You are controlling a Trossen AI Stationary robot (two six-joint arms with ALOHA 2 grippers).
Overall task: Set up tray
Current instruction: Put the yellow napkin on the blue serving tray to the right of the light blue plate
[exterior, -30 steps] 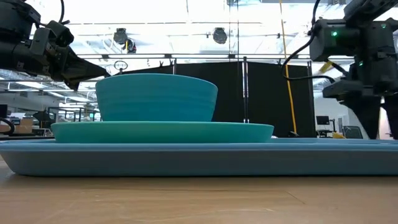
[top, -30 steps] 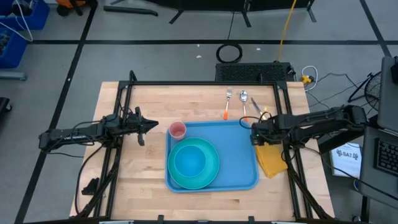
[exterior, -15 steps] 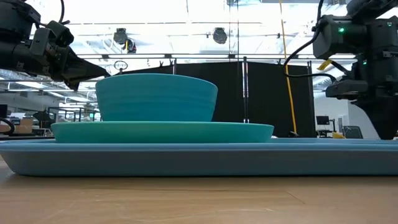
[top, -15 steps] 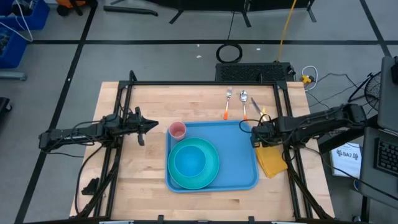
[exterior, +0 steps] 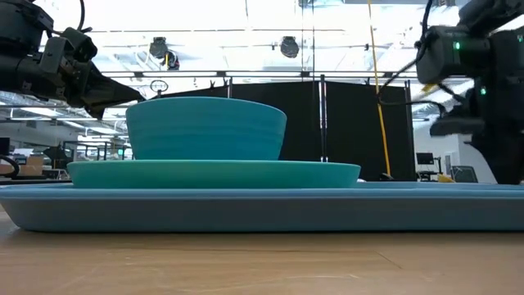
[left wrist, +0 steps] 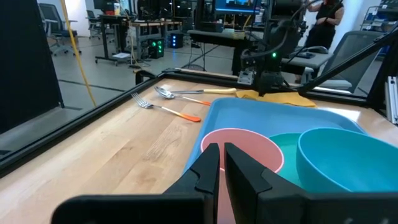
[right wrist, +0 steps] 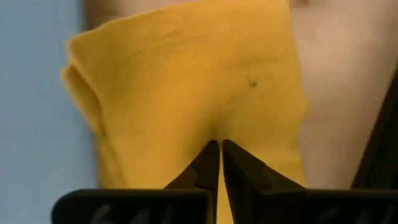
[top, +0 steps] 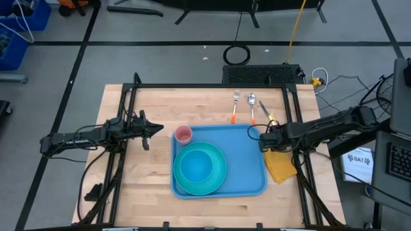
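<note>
The right gripper (top: 264,137) sits at the tray's (top: 247,160) right edge, near that edge's far end, its fingers (right wrist: 208,163) drawn together to a narrow point with nothing between them; directly ahead of those fingertips, in the right wrist view, lies the yellow napkin (right wrist: 199,87), folded and slightly rumpled, with the blue of the tray just beside it on one side and bare wood on the other; seen from above, the napkin (top: 280,163) rests on the table (top: 148,179) against the tray's right rim, just nearer the front than the gripper. Beyond the gripper, toward the table's far edge, lie a fork (top: 235,106) with an orange handle and a spoon (top: 252,104), close beside each other on the wood.

The tray lies flat in the middle of the table, between the two grippers; it carries a turquoise plate (top: 218,183) with a bowl (top: 196,165) standing on it, in the tray's left half.

The left gripper (top: 154,129) hangs over the table to the tray's left, pinched nearly shut and holding nothing; a pink cup (top: 183,134) stands just ahead of its tips, at the tray's far left corner; whether the cup is on the tray or touching its rim I cannot tell.
</note>
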